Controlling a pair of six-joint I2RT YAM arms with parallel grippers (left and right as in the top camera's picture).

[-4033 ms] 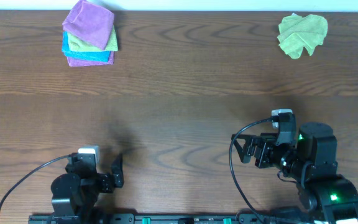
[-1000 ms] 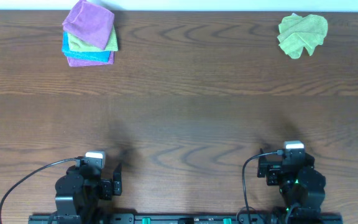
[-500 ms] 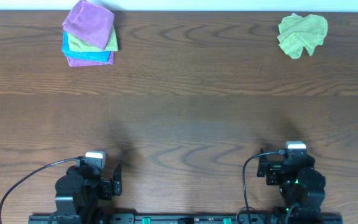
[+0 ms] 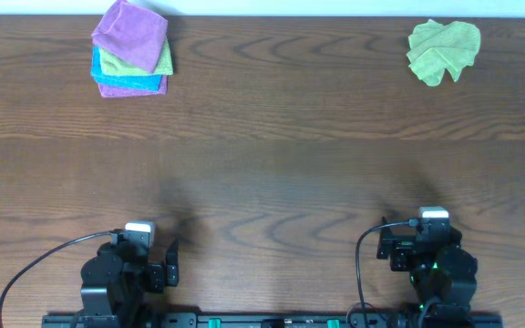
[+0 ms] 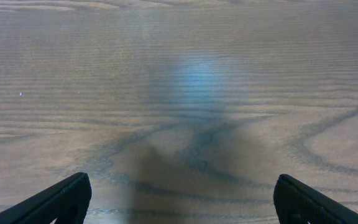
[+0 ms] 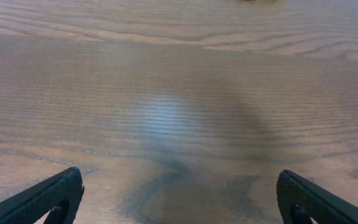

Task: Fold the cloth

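Observation:
A crumpled light green cloth (image 4: 442, 50) lies at the far right of the table. My left gripper (image 4: 173, 260) rests at the near left edge, open and empty; its wrist view (image 5: 180, 198) shows only bare wood between the fingertips. My right gripper (image 4: 383, 246) rests at the near right edge, open and empty; its wrist view (image 6: 179, 194) also shows only bare wood. Both grippers are far from the cloth.
A stack of folded cloths (image 4: 132, 49), purple on top with green, blue and purple below, sits at the far left corner. The wooden table (image 4: 272, 164) spreads between the stack, the green cloth and the arms.
Since four seconds ago the right arm has pulled back to the near edge and the left arm has tucked in slightly. Over the last second nothing has moved.

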